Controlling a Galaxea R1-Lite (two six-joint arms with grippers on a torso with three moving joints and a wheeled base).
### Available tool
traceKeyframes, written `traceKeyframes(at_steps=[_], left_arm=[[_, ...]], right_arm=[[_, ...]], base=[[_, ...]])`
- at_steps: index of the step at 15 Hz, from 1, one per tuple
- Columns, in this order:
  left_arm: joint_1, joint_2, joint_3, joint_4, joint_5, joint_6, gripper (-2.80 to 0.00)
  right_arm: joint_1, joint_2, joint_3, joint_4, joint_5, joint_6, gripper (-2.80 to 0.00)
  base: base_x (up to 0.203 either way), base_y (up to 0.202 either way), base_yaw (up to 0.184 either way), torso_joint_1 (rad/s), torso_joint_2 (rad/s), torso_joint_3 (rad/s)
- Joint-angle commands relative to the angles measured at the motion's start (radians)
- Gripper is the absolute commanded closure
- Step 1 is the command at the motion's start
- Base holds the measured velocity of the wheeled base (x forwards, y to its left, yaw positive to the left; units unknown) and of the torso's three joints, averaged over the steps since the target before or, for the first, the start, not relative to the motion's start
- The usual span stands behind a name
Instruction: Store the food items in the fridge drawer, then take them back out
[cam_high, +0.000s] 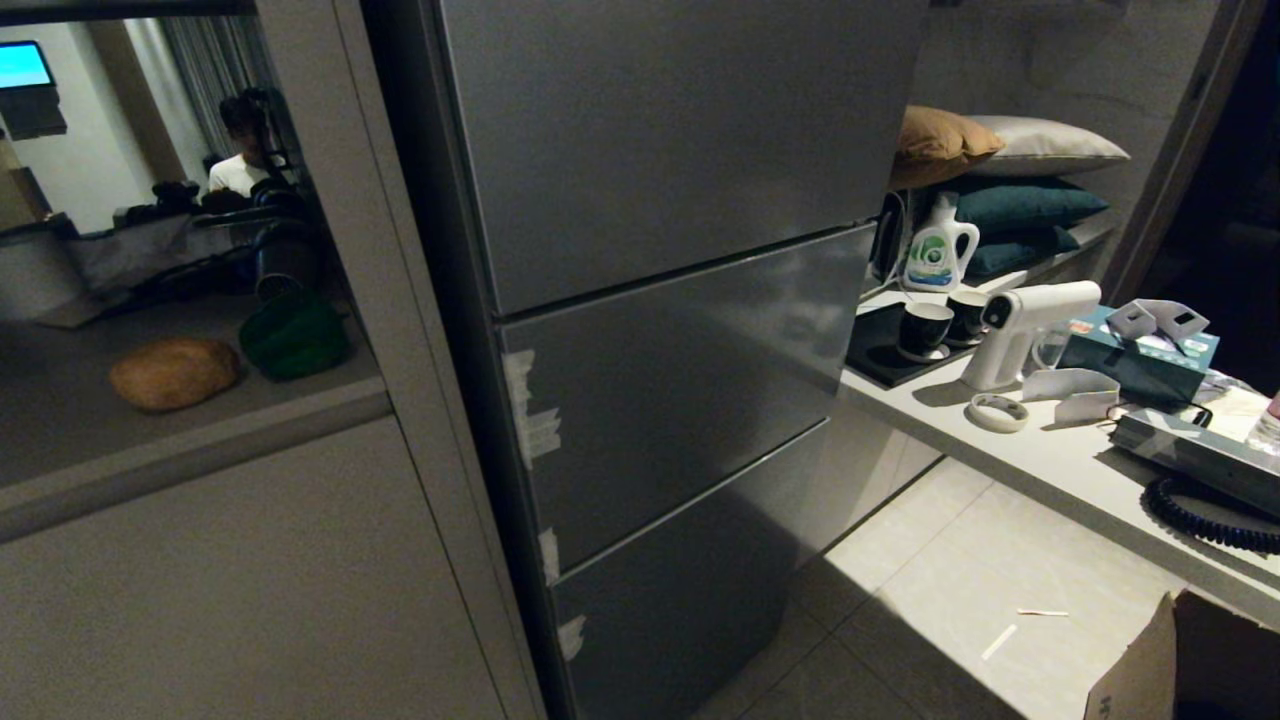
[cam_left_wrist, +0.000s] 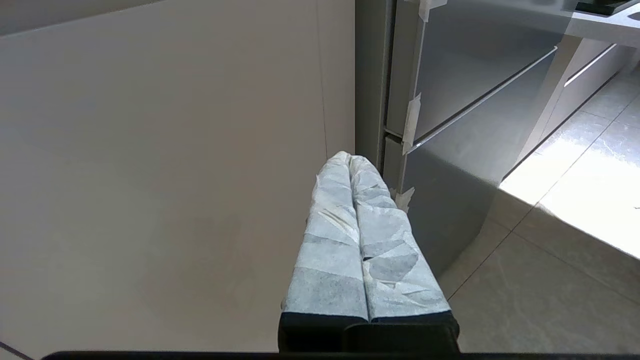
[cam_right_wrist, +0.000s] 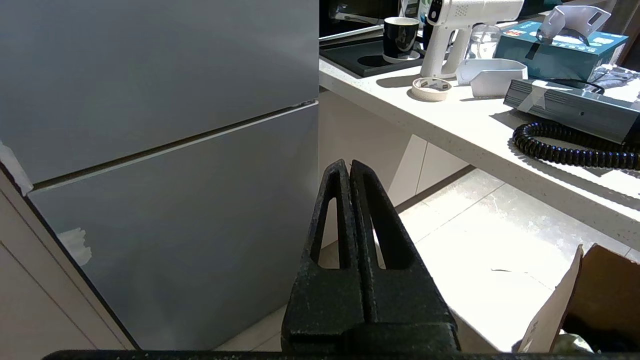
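Two food items lie on a grey ledge (cam_high: 200, 440) left of the fridge: a brown potato-like lump (cam_high: 173, 373) and a dark green pepper-like item (cam_high: 293, 336) just behind it to the right. The tall grey fridge (cam_high: 660, 330) stands with all three doors closed, so the fridge drawer is hidden. Neither arm shows in the head view. My left gripper (cam_left_wrist: 349, 156), wrapped in pale cloth, is shut and empty, low beside a beige cabinet panel (cam_left_wrist: 165, 165). My right gripper (cam_right_wrist: 346, 162) is shut and empty, low in front of the fridge's lower doors (cam_right_wrist: 165, 210).
A counter (cam_high: 1050, 460) right of the fridge holds dark cups (cam_high: 925, 328), a white spray gun (cam_high: 1020, 325), a tape roll (cam_high: 998, 412), a teal box (cam_high: 1140, 355) and a coiled black cable (cam_high: 1210, 515). A cardboard box (cam_high: 1180, 660) stands on the tiled floor. A person is reflected at the back left.
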Motion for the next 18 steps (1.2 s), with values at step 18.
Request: traceKeyframes(at_steps=[18], left_arm=[[-0.137,1.282,-0.396,-0.453,-0.336,-0.154,0.0]], right_arm=[[0.002,0.001,0.031,-0.001,0.0,0.003,0.0]], base=[[0.0,0.0,0.0,0.0,0.0,0.0]])
